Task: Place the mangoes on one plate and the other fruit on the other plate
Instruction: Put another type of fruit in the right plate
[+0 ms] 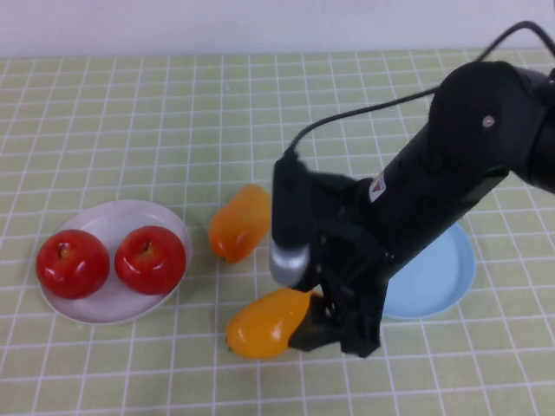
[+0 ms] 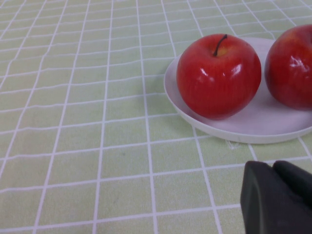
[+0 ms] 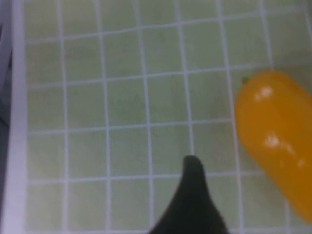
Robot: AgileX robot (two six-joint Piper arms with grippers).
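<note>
Two red apples (image 1: 74, 263) (image 1: 151, 258) sit side by side on the white plate (image 1: 111, 217); the left wrist view shows them too, one apple (image 2: 218, 75) in full and the other apple (image 2: 291, 66) cut off. One mango (image 1: 240, 223) lies on the cloth between the plates. The other mango (image 1: 264, 324) lies nearer the front, at my right gripper (image 1: 314, 314). That gripper is open: one dark finger (image 3: 193, 195) stands apart from the mango (image 3: 278, 141). The light blue plate (image 1: 438, 273) is empty and partly hidden under my right arm. My left gripper (image 2: 274, 169) is shut, hovering near the white plate (image 2: 253, 129).
A green checked cloth (image 1: 173, 113) covers the table. My right arm's black body (image 1: 434, 191) spans the space over the blue plate. A pale strip (image 3: 17, 122) borders the cloth in the right wrist view.
</note>
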